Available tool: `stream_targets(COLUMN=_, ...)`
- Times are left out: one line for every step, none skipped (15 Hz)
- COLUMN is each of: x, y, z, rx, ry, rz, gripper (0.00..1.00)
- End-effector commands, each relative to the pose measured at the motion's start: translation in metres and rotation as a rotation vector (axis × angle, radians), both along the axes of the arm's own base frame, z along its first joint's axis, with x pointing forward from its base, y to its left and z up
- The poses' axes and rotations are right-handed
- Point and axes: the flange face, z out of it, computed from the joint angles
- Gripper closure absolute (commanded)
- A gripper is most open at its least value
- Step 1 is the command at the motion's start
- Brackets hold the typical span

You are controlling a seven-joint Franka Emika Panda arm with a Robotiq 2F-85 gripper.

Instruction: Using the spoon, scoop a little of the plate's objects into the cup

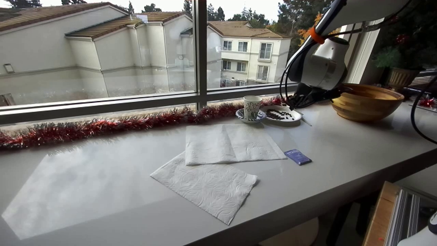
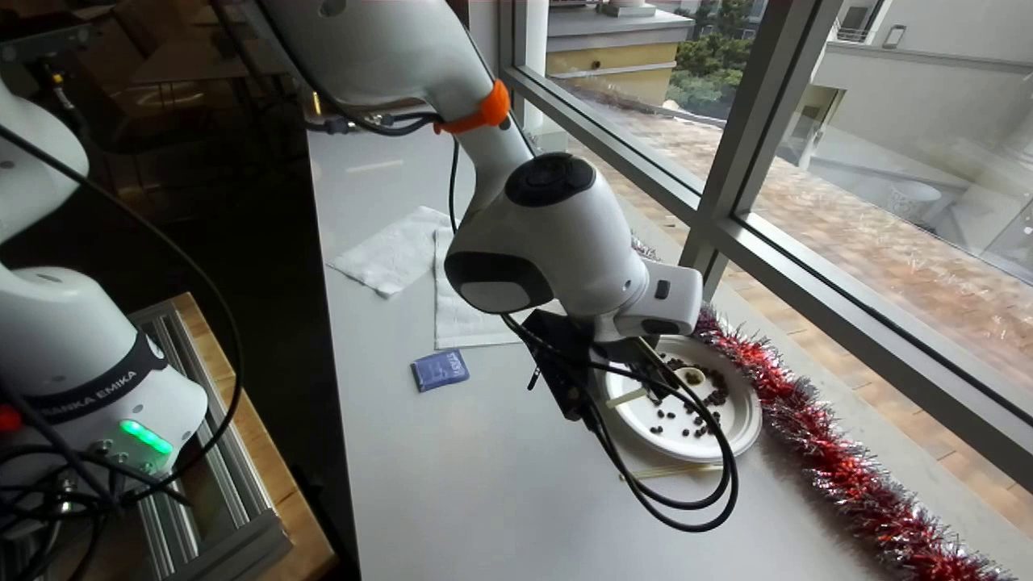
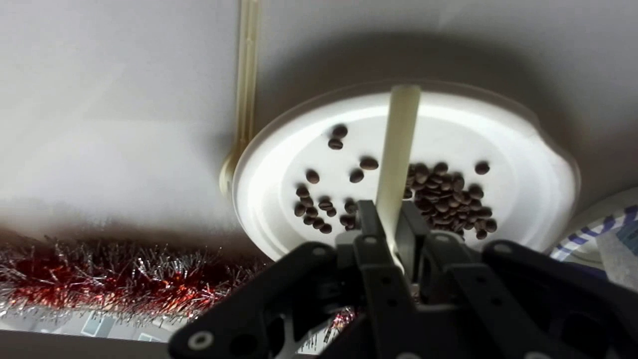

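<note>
Pinches the spoon (image 3: 398, 144) between nearly closed fingers (image 3: 370, 220), over the plate (image 3: 528, 194) of beans (image 3: 448, 199), presumably to scoop; has the cup (image 1: 252, 107) just beside that plate, likely for a short carry.

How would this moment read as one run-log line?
jaws: shut on spoon; spoon: over plate; dark beans: heaped and scattered on plate; cup: upright on saucer; second utensil: beside plate
</note>
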Motion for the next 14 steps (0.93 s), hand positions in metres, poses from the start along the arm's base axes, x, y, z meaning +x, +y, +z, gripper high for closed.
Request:
stream_targets(x=-0.028, y=0.012, z=0.017, rx=0.006, ry=-0.024, rz=-0.113, gripper=0.97)
stream_targets(x=-0.03, y=0.013, z=0.018, rx=0.015, ry=-0.026, rz=-0.121, gripper=0.97)
stream_targets(x=-0.033, y=0.015, z=0.022, rx=0.019, ry=-0.028, rz=-0.123, gripper=0.97)
stream_targets(x=-0.034, y=0.018, z=0.026, rx=0.026, ry=-0.026, rz=-0.111, gripper=0.97)
stream_targets(x=-0.033, y=0.023, z=0.033, rx=0.024, ry=-0.025, rz=-0.079, gripper=0.97)
stream_targets(x=-0.034, y=0.028, z=0.04, rx=0.007, ry=-0.03, rz=-0.066, gripper=0.97)
stream_targets(x=-0.033, y=0.034, z=0.048, rx=-0.004, ry=-0.027, rz=-0.042, gripper=0.97)
stream_targets(x=-0.033, y=0.039, z=0.055, rx=-0.011, ry=-0.018, rz=-0.02, gripper=0.97)
stream_targets(x=-0.032, y=0.044, z=0.062, rx=-0.011, ry=-0.005, rz=0.007, gripper=0.97)
stream_targets(x=-0.032, y=0.049, z=0.067, rx=-0.007, ry=0.009, rz=0.032, gripper=0.97)
stream_targets(x=-0.032, y=0.053, z=0.073, rx=-0.007, ry=0.022, rz=0.054, gripper=0.97)
stream_targets(x=-0.03, y=0.056, z=0.079, rx=0.001, ry=0.044, rz=0.082, gripper=0.97)
stream_targets(x=-0.028, y=0.059, z=0.084, rx=0.008, ry=0.066, rz=0.107, gripper=0.97)
stream_targets(x=-0.022, y=0.061, z=0.09, rx=0.028, ry=0.096, rz=0.145, gripper=0.97)
